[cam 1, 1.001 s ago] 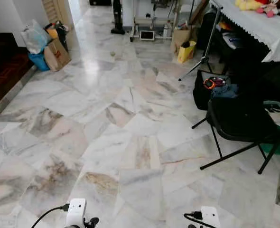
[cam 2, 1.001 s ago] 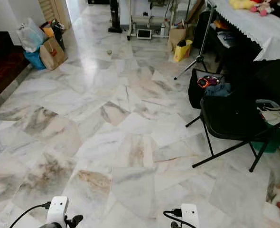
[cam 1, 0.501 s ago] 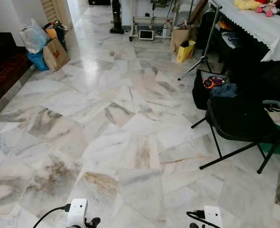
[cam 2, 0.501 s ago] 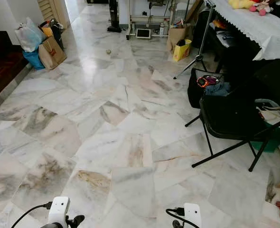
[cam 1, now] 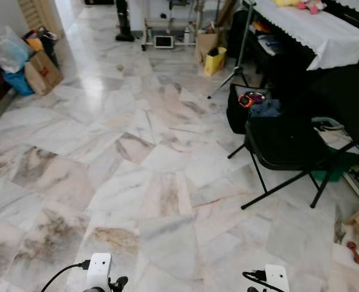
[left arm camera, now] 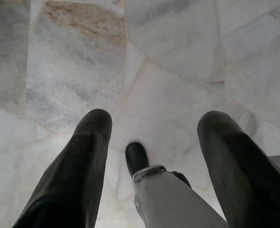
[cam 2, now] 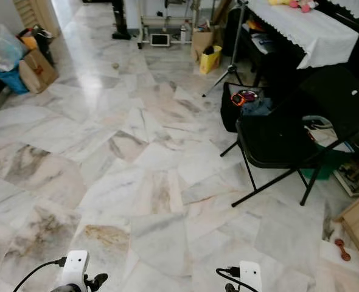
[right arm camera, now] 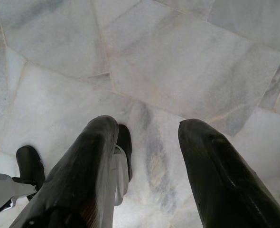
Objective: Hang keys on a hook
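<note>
My left gripper point(left arm camera: 154, 121) hangs low over the pale marble floor point(cam 1: 137, 158), its two black fingers point(left arm camera: 90, 142) spread open with nothing between them. My right gripper point(right arm camera: 149, 126) hangs the same way, open and empty, with bare marble tiles beyond its fingers point(right arm camera: 206, 156). In the left eye view the white wrist boxes of both arms sit at the bottom edge, the left one point(cam 1: 98, 271) and the right one point(cam 1: 275, 277).
A black folding chair point(cam 1: 283, 143) stands at the right, with a black bag point(cam 1: 240, 109) and a tripod point(cam 1: 240, 42) behind it. A white-clothed table point(cam 1: 316, 30) lines the far right. Paper and plastic bags point(cam 1: 27, 61) sit far left. Open marble floor lies ahead.
The whole picture has slid to the left and the chair sits nearer the middle, so the camera has turned right. Both arms hang as before.
</note>
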You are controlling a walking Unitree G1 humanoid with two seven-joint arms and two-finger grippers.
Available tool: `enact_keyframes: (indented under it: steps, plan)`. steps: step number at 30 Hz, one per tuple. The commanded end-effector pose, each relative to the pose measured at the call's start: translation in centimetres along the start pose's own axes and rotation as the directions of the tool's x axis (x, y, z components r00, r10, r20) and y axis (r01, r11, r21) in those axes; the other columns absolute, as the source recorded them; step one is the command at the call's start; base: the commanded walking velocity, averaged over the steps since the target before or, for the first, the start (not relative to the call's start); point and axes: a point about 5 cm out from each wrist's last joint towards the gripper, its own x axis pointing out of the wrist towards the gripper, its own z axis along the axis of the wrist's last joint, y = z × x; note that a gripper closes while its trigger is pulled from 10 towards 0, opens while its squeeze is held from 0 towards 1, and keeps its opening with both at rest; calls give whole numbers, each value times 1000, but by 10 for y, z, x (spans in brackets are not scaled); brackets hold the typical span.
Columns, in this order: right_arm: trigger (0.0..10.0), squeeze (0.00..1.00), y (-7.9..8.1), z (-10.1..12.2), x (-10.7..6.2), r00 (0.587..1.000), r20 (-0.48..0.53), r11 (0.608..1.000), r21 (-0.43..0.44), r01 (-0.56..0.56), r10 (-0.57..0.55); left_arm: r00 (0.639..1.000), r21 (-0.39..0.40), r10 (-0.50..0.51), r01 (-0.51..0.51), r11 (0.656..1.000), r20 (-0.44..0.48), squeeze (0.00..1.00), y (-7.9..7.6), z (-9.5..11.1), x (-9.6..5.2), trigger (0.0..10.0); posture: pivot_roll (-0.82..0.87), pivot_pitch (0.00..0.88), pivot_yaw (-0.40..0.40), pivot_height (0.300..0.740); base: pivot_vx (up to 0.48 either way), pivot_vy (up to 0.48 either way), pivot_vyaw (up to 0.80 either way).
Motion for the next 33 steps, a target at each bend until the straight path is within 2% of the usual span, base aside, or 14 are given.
enact_keyframes:
  steps: [1,6,22,26,31,33]
  plan:
    - [10000,0,-1,0,0,1000,-3,1000,-5,-1,1,1000,10,0,0,1000,3,0,0,0,0,10000,3,0,-37,740,0,0,-563]
    - [10000,0,-1,3,0,1000,0,1000,-6,1,-1,1000,-4,4,-4,1000,14,0,1,0,0,10000,2,0,-38,740,0,0,-563]
    - [10000,0,-2,5,0,1000,0,1000,-13,15,-15,1000,42,-16,16,999,1,0,-1,-2,0,10000,2,0,-37,740,0,0,-561]
    - [10000,0,-2,4,0,1000,-1,1000,-12,16,-16,1000,61,-16,16,998,3,0,-2,-1,0,10000,3,0,-38,740,0,-462,-561]
    - [10000,0,-2,4,0,1000,0,1000,-13,16,-16,1000,50,-19,19,999,0,0,-2,-1,0,10000,6,0,-39,740,0,0,-557]
    - [10000,0,-1,4,1,1000,2,1000,-11,13,-13,1000,95,-29,29,995,-1,0,-3,-1,0,10000,6,0,-38,740,0,-442,-559]
